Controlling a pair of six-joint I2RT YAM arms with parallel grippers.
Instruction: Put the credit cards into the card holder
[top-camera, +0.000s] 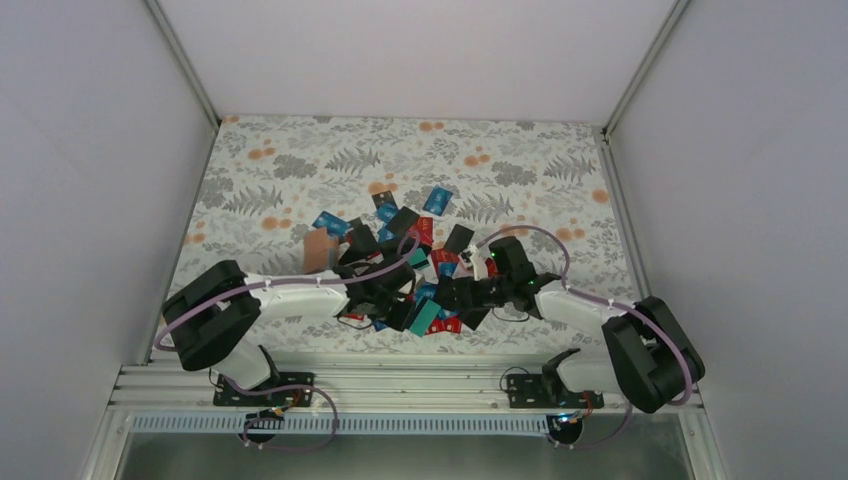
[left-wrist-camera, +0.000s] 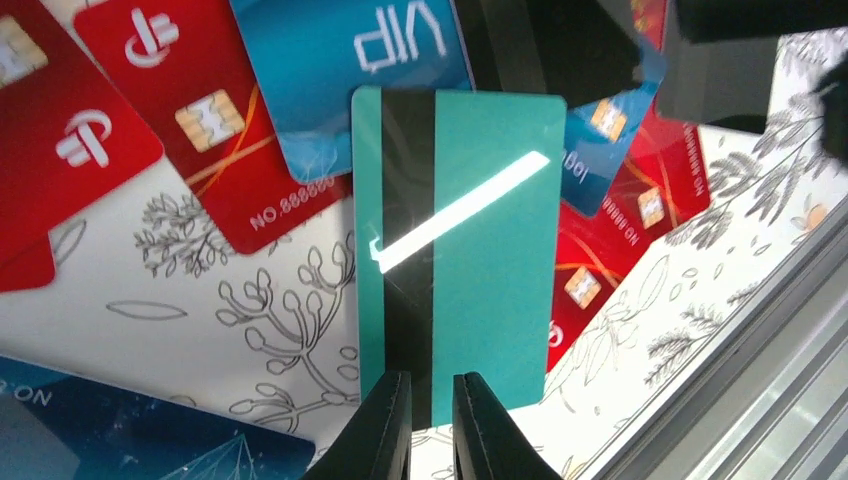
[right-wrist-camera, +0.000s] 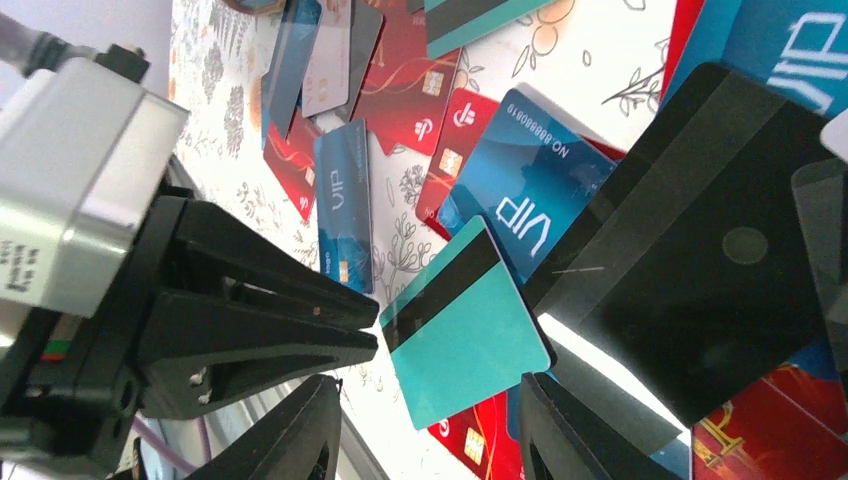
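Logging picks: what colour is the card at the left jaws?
Teal card with a black stripe, clearest in the left wrist view.

Your leaf-printed surface (top-camera: 300, 160) carries scattered credit cards (top-camera: 385, 212) in blue, red, black and teal, plus the tan card holder (top-camera: 320, 251).

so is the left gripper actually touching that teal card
Not gripping it yet. In the left wrist view the left gripper has both fingers still slightly apart at the near edge of the teal card; the right wrist view shows the same gap from the side.
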